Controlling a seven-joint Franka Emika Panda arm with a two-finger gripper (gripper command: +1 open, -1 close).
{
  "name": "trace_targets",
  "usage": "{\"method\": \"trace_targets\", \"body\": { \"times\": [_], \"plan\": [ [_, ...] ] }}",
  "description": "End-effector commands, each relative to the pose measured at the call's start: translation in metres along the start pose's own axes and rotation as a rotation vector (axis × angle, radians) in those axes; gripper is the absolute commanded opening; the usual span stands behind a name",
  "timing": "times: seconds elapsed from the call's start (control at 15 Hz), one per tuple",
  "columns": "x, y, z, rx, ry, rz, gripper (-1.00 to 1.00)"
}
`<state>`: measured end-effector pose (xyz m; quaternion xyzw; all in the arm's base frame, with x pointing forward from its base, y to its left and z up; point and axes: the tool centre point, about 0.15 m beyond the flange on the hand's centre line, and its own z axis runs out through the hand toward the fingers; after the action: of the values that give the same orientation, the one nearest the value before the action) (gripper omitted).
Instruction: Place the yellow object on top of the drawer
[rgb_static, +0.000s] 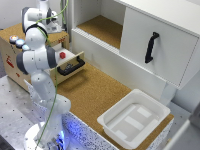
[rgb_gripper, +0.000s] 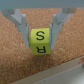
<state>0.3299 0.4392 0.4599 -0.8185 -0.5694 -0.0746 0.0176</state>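
In the wrist view the yellow object is a small yellow cube with black letters S and R. It sits between my gripper's two grey fingers, which press against its sides, just over a cork surface. In the exterior view my gripper hangs over the cork top of the light plywood drawer unit at the exterior view's left. My own arm mostly hides the fingers and the cube there. The unit's drawer is pulled open, with its black bar handle facing outward.
A small red ball lies in the open drawer. A big white cabinet with a black handle stands at the back right. A white tray sits on the cork floor at the front right. Coloured items sit on the unit's top.
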Motion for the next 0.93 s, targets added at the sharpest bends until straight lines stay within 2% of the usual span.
{"method": "trace_targets", "body": {
  "times": [0.0, 0.07, 0.13, 0.4, 0.6, 0.87],
  "plan": [
    [0.030, 0.011, 0.025, 0.062, -0.190, -0.085, -1.00],
    [0.030, 0.015, 0.025, 0.067, -0.174, -0.073, -1.00],
    [0.029, 0.016, 0.020, 0.064, -0.148, -0.071, 1.00],
    [0.015, 0.006, -0.032, 0.060, -0.043, -0.117, 1.00],
    [-0.001, 0.007, -0.050, 0.026, -0.039, -0.063, 1.00],
    [-0.041, -0.002, -0.040, 0.010, -0.052, 0.068, 1.00]
  ]
}}
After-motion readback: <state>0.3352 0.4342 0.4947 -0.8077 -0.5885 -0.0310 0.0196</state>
